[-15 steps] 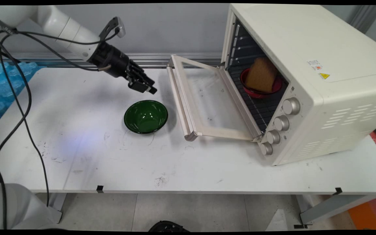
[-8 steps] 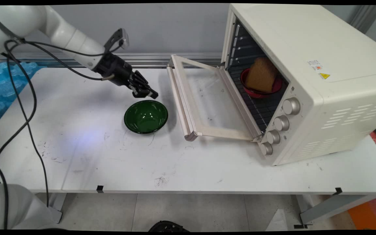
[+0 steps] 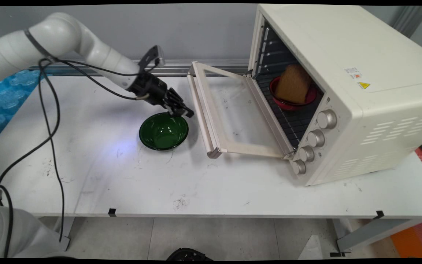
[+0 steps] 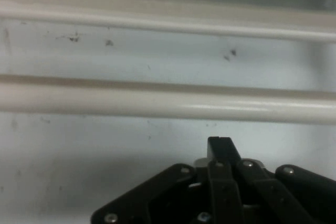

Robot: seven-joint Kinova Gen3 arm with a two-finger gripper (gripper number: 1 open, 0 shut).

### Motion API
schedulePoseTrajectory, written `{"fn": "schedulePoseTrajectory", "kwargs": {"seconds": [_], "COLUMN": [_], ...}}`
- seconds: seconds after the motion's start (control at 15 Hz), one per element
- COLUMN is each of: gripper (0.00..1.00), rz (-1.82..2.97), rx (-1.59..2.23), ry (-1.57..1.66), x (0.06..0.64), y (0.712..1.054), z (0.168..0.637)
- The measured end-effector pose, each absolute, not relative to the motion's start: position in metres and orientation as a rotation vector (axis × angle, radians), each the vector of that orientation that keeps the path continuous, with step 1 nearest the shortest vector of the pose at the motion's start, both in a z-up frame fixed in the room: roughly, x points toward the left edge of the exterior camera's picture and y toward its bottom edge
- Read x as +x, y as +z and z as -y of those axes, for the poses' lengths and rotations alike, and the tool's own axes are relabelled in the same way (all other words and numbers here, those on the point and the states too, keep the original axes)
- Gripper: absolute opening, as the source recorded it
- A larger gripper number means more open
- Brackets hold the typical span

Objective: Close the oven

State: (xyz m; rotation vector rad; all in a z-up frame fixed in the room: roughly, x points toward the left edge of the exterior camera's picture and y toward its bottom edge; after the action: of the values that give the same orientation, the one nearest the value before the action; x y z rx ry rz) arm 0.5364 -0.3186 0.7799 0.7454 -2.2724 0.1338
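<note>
My black gripper hangs just above the far right rim of the green bowl, a short way left of the oven door's handle bar. Its fingers are pressed together with nothing between them; in the hand view the gripper points at the cream handle bar, with the door glass beyond. The cream toaster oven stands at the right with its door folded down flat. Inside, on the rack, a red bowl holds a slice of toast.
Black cables hang from the arm across the table's left side. A blue textured sheet lies at the far left edge. The oven's knobs face left. The white table runs forward of the bowl.
The arm has swung right and down, carrying the gripper from behind the bowl's left side to just over its far right rim, closer to the door handle. The fingers stayed shut.
</note>
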Motion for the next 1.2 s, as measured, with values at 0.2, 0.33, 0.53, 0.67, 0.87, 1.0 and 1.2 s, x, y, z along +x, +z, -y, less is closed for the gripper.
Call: {"fn": "schedulePoseTrajectory", "kwargs": {"seconds": [0.2,0.33,0.53,0.67,0.87,1.0,1.2], "gripper": [0.0,0.0,0.0,0.0,0.0,0.0,0.0], "rz": [2.267,2.263,2.256,2.248,2.236,2.225,2.202], "rx": [0.743,0.742,0.736,0.727,0.714,0.704,0.691], "ry": [0.133,0.133,0.134,0.137,0.146,0.153,0.167], "x": [0.524,0.517,0.508,0.503,0.499,0.496,0.491], "y": [0.763,0.754,0.747,0.745,0.748,0.754,0.768], "z": [0.328,0.334,0.341,0.345,0.351,0.356,0.365]}}
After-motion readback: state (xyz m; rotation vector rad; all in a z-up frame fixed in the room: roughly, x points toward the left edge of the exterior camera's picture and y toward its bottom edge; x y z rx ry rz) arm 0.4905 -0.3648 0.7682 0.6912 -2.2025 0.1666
